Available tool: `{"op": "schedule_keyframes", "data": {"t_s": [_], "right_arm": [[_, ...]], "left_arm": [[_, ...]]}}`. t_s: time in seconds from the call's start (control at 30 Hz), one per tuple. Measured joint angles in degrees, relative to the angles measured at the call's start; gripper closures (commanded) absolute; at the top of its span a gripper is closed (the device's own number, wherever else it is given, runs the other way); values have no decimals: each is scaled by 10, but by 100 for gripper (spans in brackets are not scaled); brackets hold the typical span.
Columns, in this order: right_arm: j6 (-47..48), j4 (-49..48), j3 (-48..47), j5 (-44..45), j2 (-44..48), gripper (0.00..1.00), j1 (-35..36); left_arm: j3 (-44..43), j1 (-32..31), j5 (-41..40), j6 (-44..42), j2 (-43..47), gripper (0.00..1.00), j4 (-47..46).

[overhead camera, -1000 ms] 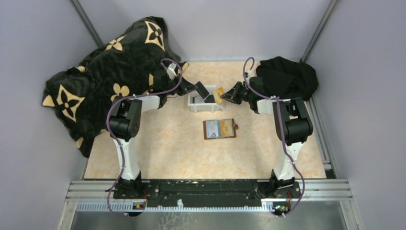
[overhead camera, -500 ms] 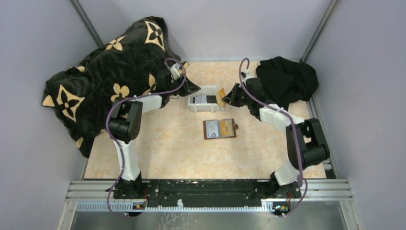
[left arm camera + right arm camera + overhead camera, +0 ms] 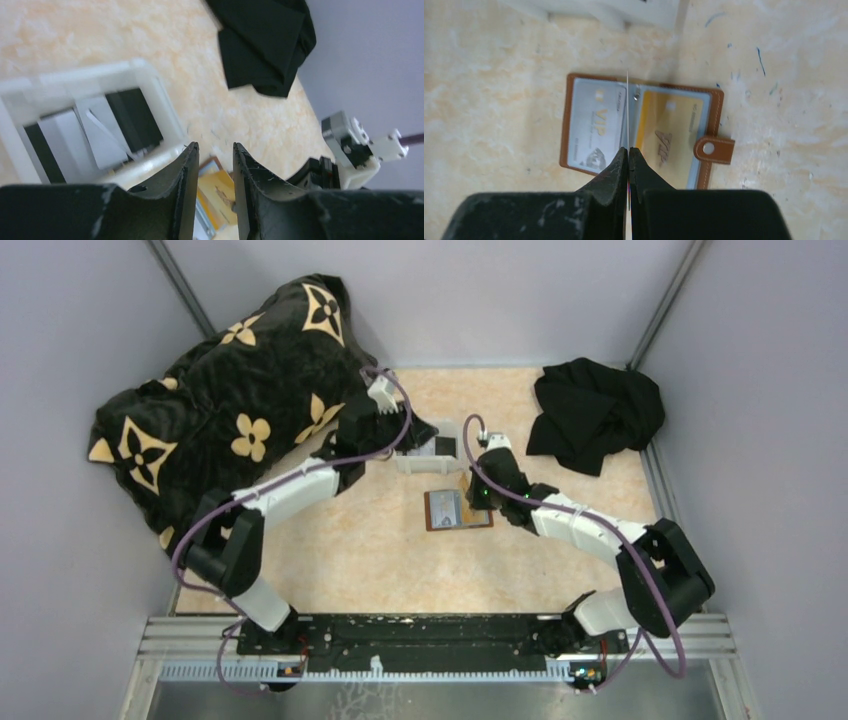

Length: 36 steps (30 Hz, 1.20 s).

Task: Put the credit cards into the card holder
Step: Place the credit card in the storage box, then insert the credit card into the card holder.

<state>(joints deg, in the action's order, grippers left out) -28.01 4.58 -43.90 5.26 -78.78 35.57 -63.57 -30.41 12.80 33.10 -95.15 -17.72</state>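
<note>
The card holder (image 3: 458, 509) lies open on the table, brown leather, with a silver card (image 3: 594, 125) in its left face and a gold card (image 3: 669, 132) in its right. My right gripper (image 3: 469, 486) hovers over its fold, shut on a thin card (image 3: 628, 100) that shows edge-on in the right wrist view (image 3: 628, 149). My left gripper (image 3: 428, 432) is narrowly open and empty (image 3: 212, 146) above the white tray. Black (image 3: 135, 117) and grey (image 3: 65, 135) cards lie in the tray. The holder shows between the left fingers (image 3: 217, 187).
The white tray (image 3: 405, 462) stands just behind the holder. A black and gold patterned blanket (image 3: 220, 390) is heaped at the back left. A black cloth (image 3: 595, 405) lies at the back right. Grey walls close in three sides.
My right gripper carried the gold card from the tray's right end to above the open holder. My left gripper rose higher over the tray.
</note>
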Motion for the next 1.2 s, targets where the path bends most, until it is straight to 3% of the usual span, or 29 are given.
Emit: {"op": "schedule_keyframes", "data": {"t_s": [0.33, 0.8, 1.2], "right_arm": [[-1, 30, 68, 115, 32, 100, 36], [-1, 57, 86, 192, 77, 100, 36], [-14, 6, 144, 141, 97, 100, 12]], "left_arm": [[144, -85, -83, -8, 36, 67, 24], [133, -143, -113, -3, -47, 69, 47], [124, -149, -139, -1, -56, 69, 75]]}}
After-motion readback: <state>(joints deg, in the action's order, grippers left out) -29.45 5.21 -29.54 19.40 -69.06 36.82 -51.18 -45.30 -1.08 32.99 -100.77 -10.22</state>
